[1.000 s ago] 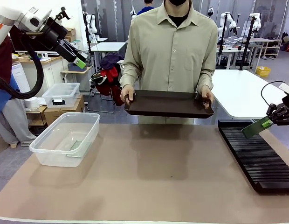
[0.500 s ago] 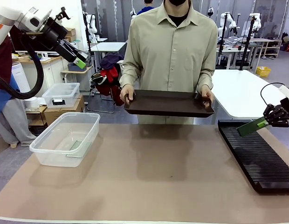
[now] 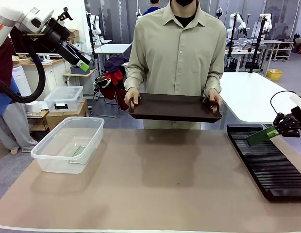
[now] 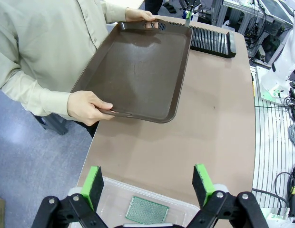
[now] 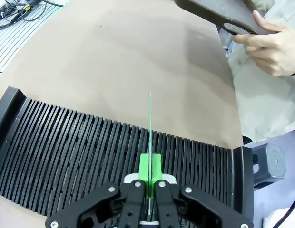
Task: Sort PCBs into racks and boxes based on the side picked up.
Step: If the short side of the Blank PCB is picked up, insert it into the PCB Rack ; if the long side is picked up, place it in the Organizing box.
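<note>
A: At the desk's right edge, the right gripper [image 3: 275,130] hangs above the far end of the black rack [image 3: 267,160], its jaws clamped on a green PCB [image 3: 259,136].

B: How does that board sit?

A: Tilted in the front view, its free end pointing down toward the slots. From the right wrist it appears edge-on, a thin green line [image 5: 150,142] between the green pads [image 5: 144,166], running out over the rack [image 5: 66,156]. Whether its tip touches a slot cannot be told.

B: And the other arm?

A: The left gripper [image 3: 82,63] is raised high over the desk's left side, above the clear box [image 3: 68,143]. Its jaws stand wide apart and hold nothing; the left wrist view shows the two pads [image 4: 94,183] well separated.

B: The second board?

A: It lies flat on the floor of the box [image 4: 195,209], seen between those pads [image 4: 147,210].

B: The person?

A: At the far edge, a person holds a dark brown tray [image 3: 175,108] level with both hands, one hand [image 3: 132,98] at each end.
</note>
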Controlling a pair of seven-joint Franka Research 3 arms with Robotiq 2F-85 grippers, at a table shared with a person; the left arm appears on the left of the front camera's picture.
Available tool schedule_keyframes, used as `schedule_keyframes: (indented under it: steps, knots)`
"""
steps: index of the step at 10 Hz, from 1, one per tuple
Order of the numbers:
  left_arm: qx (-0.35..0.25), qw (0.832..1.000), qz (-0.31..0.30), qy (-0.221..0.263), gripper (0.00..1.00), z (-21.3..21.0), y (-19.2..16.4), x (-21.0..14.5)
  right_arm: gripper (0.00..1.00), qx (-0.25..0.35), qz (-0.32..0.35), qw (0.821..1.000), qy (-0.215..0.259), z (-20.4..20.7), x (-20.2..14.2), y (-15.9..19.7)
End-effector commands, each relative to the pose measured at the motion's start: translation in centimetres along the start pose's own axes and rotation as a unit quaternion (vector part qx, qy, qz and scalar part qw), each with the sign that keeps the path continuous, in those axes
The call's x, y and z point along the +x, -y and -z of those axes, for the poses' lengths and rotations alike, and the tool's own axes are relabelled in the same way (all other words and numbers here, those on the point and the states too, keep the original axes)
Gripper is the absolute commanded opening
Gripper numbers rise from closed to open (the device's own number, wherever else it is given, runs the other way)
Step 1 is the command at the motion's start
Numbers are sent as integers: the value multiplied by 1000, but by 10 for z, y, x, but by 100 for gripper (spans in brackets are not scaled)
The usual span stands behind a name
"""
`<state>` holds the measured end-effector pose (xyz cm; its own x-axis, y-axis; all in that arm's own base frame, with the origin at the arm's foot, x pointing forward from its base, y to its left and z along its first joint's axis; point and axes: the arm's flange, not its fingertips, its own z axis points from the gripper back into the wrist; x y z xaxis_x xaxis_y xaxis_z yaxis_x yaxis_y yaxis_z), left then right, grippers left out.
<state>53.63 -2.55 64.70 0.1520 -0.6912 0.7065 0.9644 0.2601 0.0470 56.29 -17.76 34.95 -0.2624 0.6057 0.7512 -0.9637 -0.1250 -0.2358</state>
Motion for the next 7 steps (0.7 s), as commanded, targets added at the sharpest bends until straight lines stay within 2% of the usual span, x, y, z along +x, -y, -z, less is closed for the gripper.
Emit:
schedule_keyframes:
  steps: [1,7]
  knots:
    - [1,1000,0,-1,100,1,1,-1,2,-4,23,1000,15,10,-3,2]
    - [1,1000,0,-1,100,1,1,-1,2,20,76,997,22,18,-14,3]
